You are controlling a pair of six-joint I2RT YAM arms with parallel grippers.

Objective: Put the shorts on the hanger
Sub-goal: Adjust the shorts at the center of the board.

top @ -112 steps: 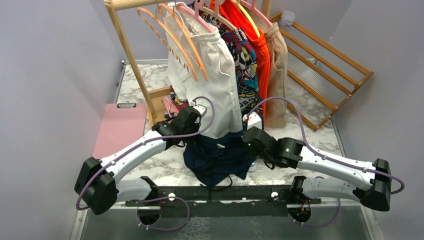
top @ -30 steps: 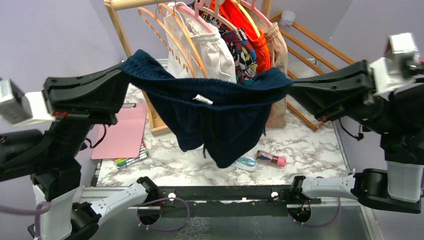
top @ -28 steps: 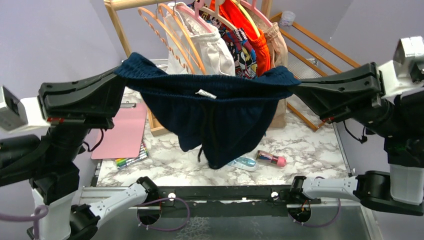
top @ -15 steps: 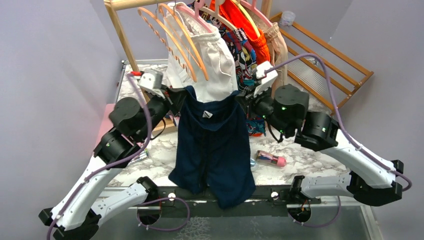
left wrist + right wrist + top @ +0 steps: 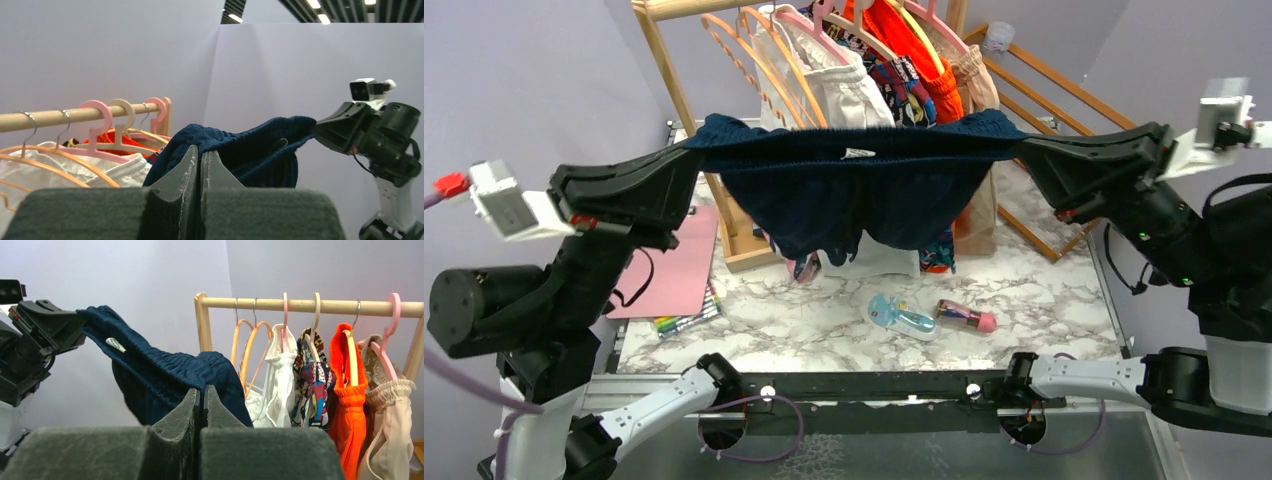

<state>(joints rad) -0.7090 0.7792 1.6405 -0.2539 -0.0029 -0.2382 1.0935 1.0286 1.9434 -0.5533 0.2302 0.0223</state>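
Over a marble table [image 5: 824, 320] ringed by lilac walls [image 5: 514, 80], the top view shows the shorts [image 5: 854, 185] stretched by the waistband between the left gripper [image 5: 692, 160] and the right gripper [image 5: 1022, 150], with the hanger [image 5: 799, 85] just beyond the span. Left wrist: fingers [image 5: 187, 167] clenched on navy fabric that rises past their tips. Right wrist: fingers [image 5: 190, 407] pinched on the cloth likewise, the hanger beyond it on the rail [image 5: 310, 304].

obst: rack clothes [image 5: 856, 85] just bhd shorts [image 5: 864, 190] | room: near-side table [image 5: 764, 325] (2 bottles [image 5: 902, 318])
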